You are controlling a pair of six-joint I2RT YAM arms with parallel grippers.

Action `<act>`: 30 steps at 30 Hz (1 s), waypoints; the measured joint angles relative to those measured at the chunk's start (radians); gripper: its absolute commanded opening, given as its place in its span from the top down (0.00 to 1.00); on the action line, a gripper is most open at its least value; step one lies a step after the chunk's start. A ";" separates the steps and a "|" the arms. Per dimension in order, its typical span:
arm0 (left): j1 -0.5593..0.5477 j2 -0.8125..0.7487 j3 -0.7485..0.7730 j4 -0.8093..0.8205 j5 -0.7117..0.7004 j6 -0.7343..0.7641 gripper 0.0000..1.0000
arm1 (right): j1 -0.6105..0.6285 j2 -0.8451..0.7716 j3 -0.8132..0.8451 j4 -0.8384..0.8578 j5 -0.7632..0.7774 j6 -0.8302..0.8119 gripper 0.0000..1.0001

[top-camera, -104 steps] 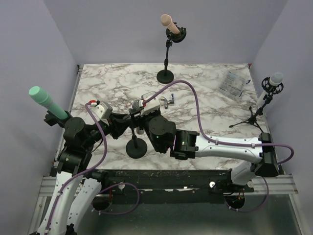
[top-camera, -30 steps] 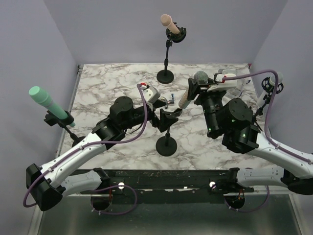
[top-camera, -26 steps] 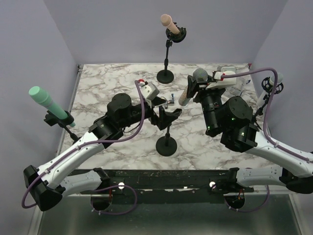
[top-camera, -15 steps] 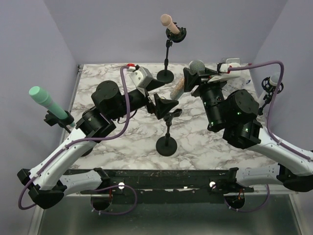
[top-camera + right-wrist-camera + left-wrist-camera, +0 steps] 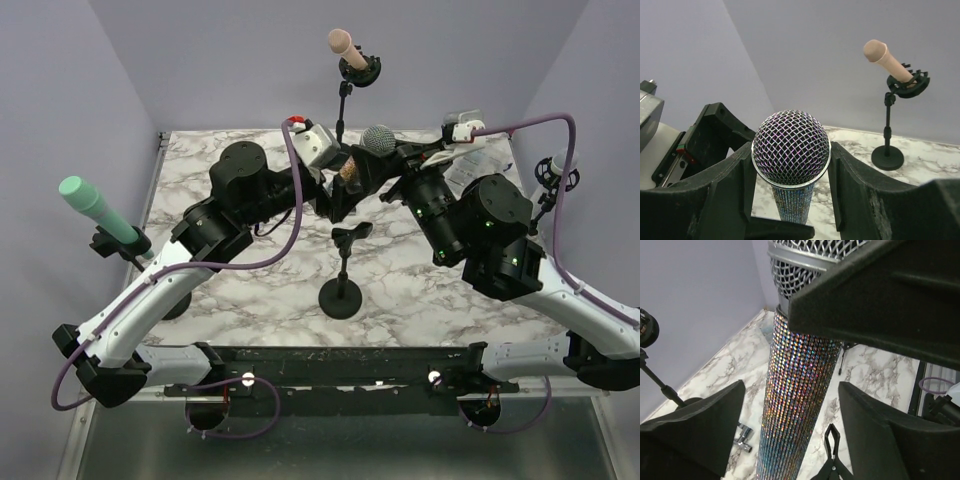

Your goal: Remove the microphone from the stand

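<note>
The microphone (image 5: 352, 166) has a glittery body (image 5: 796, 395) and a silver mesh head (image 5: 791, 146). It hangs in the air above the table, clear of its stand (image 5: 342, 272), whose black clip (image 5: 831, 439) is empty. My right gripper (image 5: 791, 150) is shut on the mesh head, with both fingers against it; in the top view the right gripper (image 5: 392, 160) sits just right of the head. My left gripper (image 5: 790, 390) straddles the glittery body lower down, open, with a gap showing on each side. The top view puts the left gripper (image 5: 336, 192) below the head.
A pink microphone on its stand (image 5: 350, 52) is at the back, a green one (image 5: 96, 207) at the left edge and a pale one on a tripod (image 5: 556, 168) at the right. A plastic bag (image 5: 470, 168) and a small metal adapter (image 5: 742, 437) lie on the marble.
The right gripper carried the microphone up and to the left. The left arm rose away from the stand, and its jaws came around the microphone's body and narrowed.
</note>
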 measured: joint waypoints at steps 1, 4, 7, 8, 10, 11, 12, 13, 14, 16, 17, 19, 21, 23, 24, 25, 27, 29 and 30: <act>0.000 -0.001 0.001 -0.001 -0.001 0.010 0.38 | 0.000 -0.001 0.000 -0.010 -0.016 0.017 0.99; 0.000 -0.008 -0.001 -0.003 -0.002 0.037 0.59 | 0.000 -0.001 0.000 -0.024 -0.058 0.052 0.99; 0.000 -0.035 -0.023 -0.004 0.001 0.058 1.00 | -0.001 0.001 0.000 -0.033 -0.092 0.078 0.99; -0.005 -0.047 -0.032 -0.008 0.001 0.064 1.00 | -0.002 0.003 0.000 -0.032 -0.096 0.088 0.99; -0.009 -0.069 -0.052 -0.009 -0.006 0.079 1.00 | -0.002 0.001 -0.001 -0.041 -0.116 0.103 0.84; -0.009 -0.080 -0.061 -0.010 -0.012 0.084 1.00 | -0.002 0.000 -0.004 -0.039 -0.124 0.111 0.65; -0.010 -0.088 -0.068 -0.013 -0.021 0.090 1.00 | -0.002 -0.003 -0.013 -0.037 -0.134 0.118 0.43; -0.011 -0.097 -0.074 -0.021 -0.026 0.097 1.00 | -0.002 -0.010 -0.029 -0.032 -0.143 0.122 0.27; -0.012 -0.103 -0.079 -0.032 -0.033 0.100 1.00 | -0.002 -0.014 -0.039 -0.028 -0.147 0.127 0.11; -0.015 -0.115 -0.090 -0.046 -0.048 0.100 1.00 | -0.002 -0.023 -0.059 -0.022 -0.151 0.134 0.00; -0.015 -0.122 -0.096 -0.048 -0.064 0.098 1.00 | -0.002 -0.033 -0.070 -0.023 -0.147 0.122 0.00; -0.002 -0.160 -0.127 -0.056 -0.116 0.085 1.00 | -0.001 -0.061 -0.087 -0.023 -0.128 0.105 0.00; 0.009 -0.195 -0.152 -0.070 -0.159 0.068 1.00 | -0.001 -0.107 -0.110 -0.015 -0.097 0.083 0.00; 0.034 -0.225 -0.169 -0.094 -0.193 0.031 1.00 | -0.001 -0.176 -0.157 -0.003 -0.057 0.061 0.00; 0.056 -0.234 -0.175 -0.109 -0.206 0.001 1.00 | -0.001 -0.219 -0.190 0.006 -0.032 0.050 0.00; 0.085 -0.236 -0.176 -0.121 -0.214 -0.026 1.00 | -0.001 -0.262 -0.225 0.020 -0.008 0.041 0.00; 0.172 -0.221 -0.176 -0.153 -0.222 -0.090 1.00 | -0.002 -0.345 -0.303 0.045 0.040 0.027 0.00; 0.256 -0.172 -0.162 -0.201 -0.224 -0.146 1.00 | -0.002 -0.421 -0.373 0.068 0.092 0.014 0.00; 0.291 -0.136 -0.139 -0.229 -0.224 -0.170 1.00 | -0.002 -0.446 -0.400 0.076 0.111 0.009 0.00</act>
